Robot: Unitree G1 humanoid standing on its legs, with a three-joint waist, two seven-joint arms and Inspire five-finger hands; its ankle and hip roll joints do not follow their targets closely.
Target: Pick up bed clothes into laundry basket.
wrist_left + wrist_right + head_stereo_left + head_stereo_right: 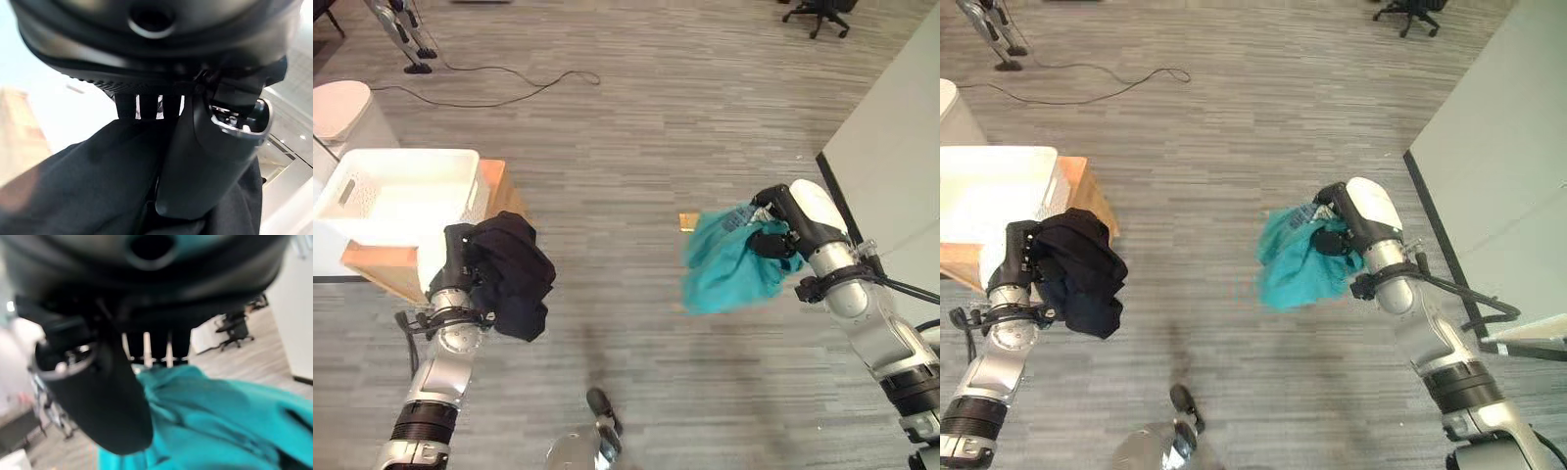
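The left hand [460, 264] grips a crumpled black cloth garment [514, 274] beside the white plastic laundry basket [401, 191]; the right hand [783, 230] clutches a loose teal cloth garment [724, 269], well apart. Trailing folds could snag the basket's rim or slip free.

The setting is an office or robotics lab space. Grey wood-pattern plank flooring [685, 117] covers a wide open area. A black swivel office chair [818, 12] on castors stands at the far edge. A loose black cable [499, 88] runs across the floor toward a stand's foot [411, 54]. A white laundry basket [401, 191] sits on a low wooden table [494, 191]; a pale upright wall borders the right side.
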